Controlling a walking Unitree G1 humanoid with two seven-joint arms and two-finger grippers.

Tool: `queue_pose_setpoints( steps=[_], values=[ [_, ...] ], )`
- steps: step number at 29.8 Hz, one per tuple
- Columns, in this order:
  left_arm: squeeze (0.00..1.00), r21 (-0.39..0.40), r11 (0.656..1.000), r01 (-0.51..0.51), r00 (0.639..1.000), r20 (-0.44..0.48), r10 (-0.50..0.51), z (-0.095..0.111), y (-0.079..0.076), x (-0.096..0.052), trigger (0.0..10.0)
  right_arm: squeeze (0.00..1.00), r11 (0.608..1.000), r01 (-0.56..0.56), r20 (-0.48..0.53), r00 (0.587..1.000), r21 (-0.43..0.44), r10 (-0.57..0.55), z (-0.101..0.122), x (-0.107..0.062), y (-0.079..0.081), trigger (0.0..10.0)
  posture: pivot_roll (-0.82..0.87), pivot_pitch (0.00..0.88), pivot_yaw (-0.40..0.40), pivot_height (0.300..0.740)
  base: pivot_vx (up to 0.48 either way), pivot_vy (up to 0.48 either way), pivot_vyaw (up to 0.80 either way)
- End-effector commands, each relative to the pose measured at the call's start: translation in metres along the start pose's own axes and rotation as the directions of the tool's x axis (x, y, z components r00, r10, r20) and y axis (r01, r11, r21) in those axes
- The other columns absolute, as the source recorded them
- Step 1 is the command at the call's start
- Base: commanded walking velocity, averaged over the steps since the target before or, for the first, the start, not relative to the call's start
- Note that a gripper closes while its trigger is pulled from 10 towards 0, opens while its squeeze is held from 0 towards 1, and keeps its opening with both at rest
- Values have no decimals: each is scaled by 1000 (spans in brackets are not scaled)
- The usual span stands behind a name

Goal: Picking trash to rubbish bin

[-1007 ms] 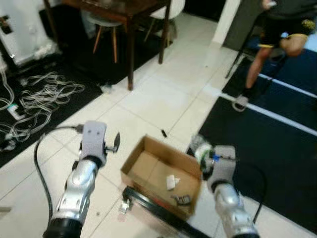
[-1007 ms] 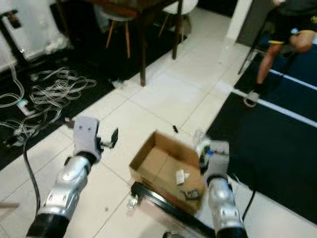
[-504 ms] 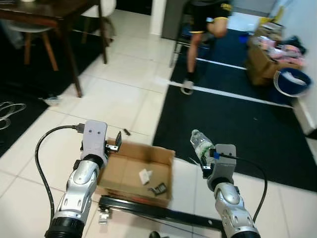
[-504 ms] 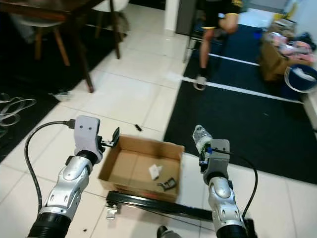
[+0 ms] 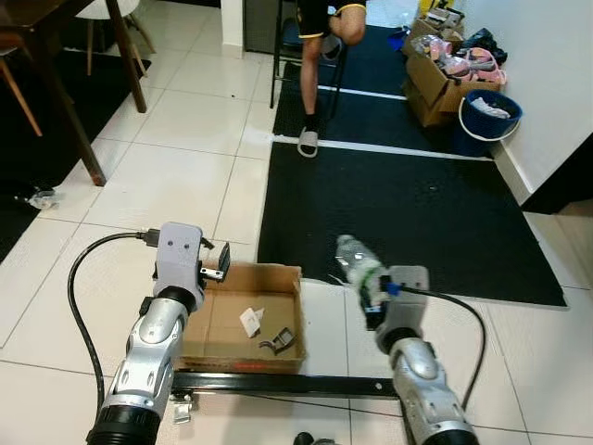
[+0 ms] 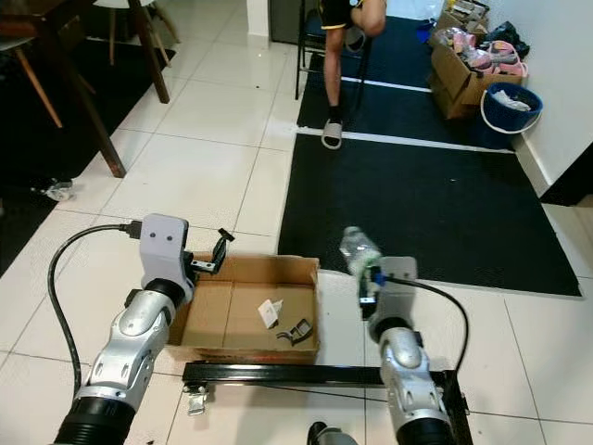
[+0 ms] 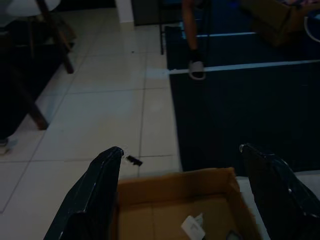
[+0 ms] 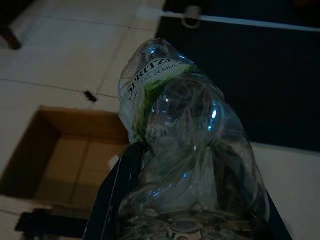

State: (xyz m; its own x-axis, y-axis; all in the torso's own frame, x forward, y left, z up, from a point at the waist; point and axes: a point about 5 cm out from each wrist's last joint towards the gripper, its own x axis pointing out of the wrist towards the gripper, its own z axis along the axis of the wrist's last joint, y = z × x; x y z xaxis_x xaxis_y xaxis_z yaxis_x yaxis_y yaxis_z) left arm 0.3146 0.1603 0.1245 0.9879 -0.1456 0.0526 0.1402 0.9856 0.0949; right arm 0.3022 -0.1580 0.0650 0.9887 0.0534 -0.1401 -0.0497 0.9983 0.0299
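Left eye view: the camera has swung right since a second ago, bringing a blue bucket (image 5: 489,113), possibly the bin, into sight. The right gripper (image 5: 369,295) stays clamped on the plastic bottle (image 5: 357,262). The left gripper (image 5: 212,269), fingers apart, hovers over the cardboard box (image 5: 243,318).

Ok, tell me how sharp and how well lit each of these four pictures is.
Left and right eye views: bright, evenly lit, fairly sharp; the cardboard box and plastic bottle read clearly. Left wrist view: dim and soft, the left gripper fingers dark shapes, open. Right wrist view: very dark, the bottle close up, blurry at its base, small glints on it, label partly legible.
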Motion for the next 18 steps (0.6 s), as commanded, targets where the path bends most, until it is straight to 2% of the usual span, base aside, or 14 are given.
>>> queue_pose_setpoints(
  steps=[1, 5, 8, 10, 12, 18],
  values=[
    [0, -12, 1000, -2, 1000, -19, 1, -6, 0, -3, 10000, 0, 1000, -8, 3, 1000, -19, 8, 0, 0, -2, 10000, 7, 181, -26, 740, 0, 0, 0],
    [0, -9, 1000, 0, 1000, -21, 0, -6, 0, -4, 10000, 0, 995, -39, -2, 999, -95, 39, 0, 0, 1, 10000, 8, 180, -24, 740, 0, 0, 0],
    [0, -19, 1000, 7, 1000, -18, -7, -5, -1, -4, 10000, 0, 996, -35, 9, 999, -81, 35, 1, 0, 2, 10000, 9, 182, -22, 740, 0, 0, 469],
    [0, -18, 1000, 15, 1000, -10, -15, -5, -2, -4, 10000, 0, 999, -23, 20, 1000, -25, 24, 1, 0, 1, 10000, 9, 182, -22, 740, 0, 0, 0],
    [0, -18, 1000, 13, 1000, -9, -13, -4, -1, -4, 10000, 0, 1000, -19, 18, 1000, -5, 19, 1, -1, 1, 10000, 9, 182, -22, 740, 0, 0, 0],
    [0, -30, 999, 9, 1000, -1, -9, -4, -1, -4, 10000, 0, 999, -24, 20, 1000, -23, 24, 1, -1, 1, 10000, 11, 182, -21, 740, 0, 0, 0]
  ],
)
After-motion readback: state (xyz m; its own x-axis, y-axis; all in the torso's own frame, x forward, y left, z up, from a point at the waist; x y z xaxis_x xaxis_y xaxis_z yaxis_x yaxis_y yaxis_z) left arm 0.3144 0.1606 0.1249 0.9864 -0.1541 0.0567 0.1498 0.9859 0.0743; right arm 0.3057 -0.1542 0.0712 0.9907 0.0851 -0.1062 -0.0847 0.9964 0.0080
